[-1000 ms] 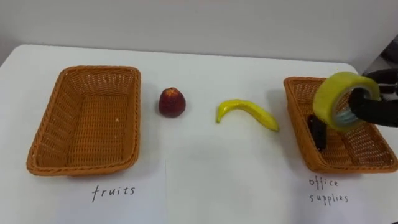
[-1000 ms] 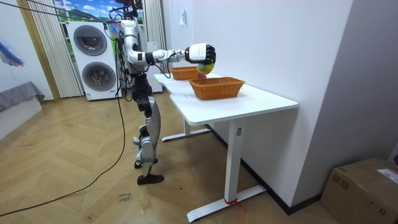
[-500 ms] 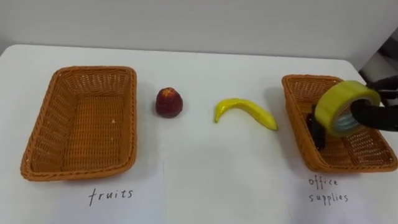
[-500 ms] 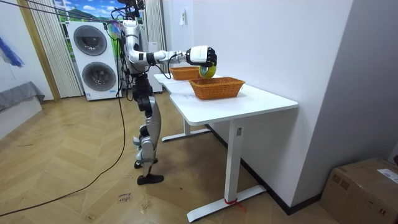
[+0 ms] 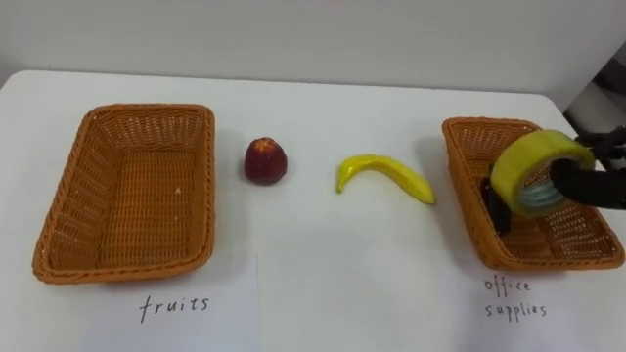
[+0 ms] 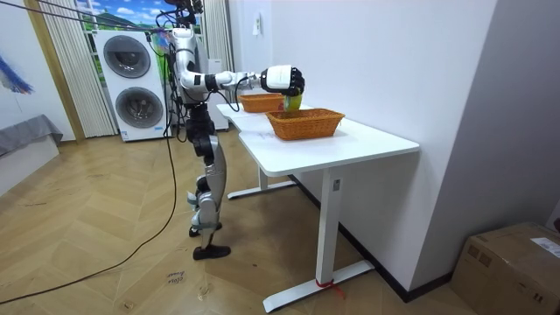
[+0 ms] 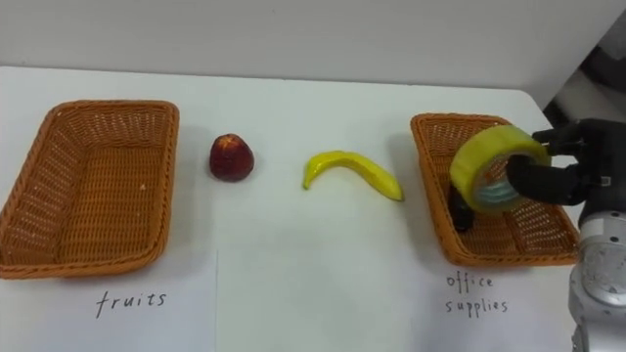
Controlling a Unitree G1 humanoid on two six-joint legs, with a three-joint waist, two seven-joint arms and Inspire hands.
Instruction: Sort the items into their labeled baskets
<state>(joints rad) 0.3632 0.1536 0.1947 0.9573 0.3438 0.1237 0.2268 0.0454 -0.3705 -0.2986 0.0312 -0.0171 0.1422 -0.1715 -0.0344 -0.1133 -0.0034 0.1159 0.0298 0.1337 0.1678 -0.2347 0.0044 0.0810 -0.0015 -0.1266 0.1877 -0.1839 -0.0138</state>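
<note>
The right hand (image 7: 577, 166), fingers curled through the single yellow tape roll (image 5: 504, 174), holds it on edge, open face toward the table's near edge, over the right basket (image 5: 462, 191) of two, while one banana (image 5: 383, 176), lying along the table's length, and one red fruit (image 5: 266, 161) sit between it and the left basket (image 5: 59, 225).

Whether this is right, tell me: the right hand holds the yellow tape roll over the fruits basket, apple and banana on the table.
Wrong basket: the right hand holds the yellow tape roll over the office supplies basket, as the right eye view shows; apple and banana on the table.
</note>
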